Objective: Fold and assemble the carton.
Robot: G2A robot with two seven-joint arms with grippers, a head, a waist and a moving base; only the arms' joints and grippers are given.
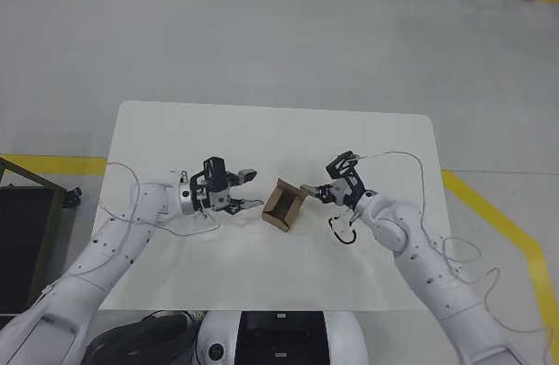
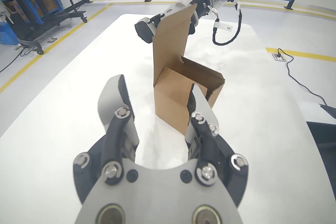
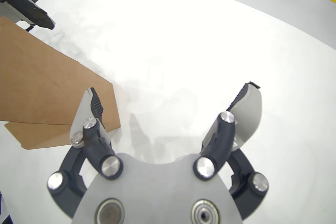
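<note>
Carton sits on table, top open (one flap raised). Left gripper released, about half open just beside it. Right gripper also released, one finger at the flap.

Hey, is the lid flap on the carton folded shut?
No, the carton has its lid flap standing upright, leaving the top open.

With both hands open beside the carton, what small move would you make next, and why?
Probably push the upright flap down over the carton with the right hand: the top stands open, and the open left hand sits alongside to brace.
</note>
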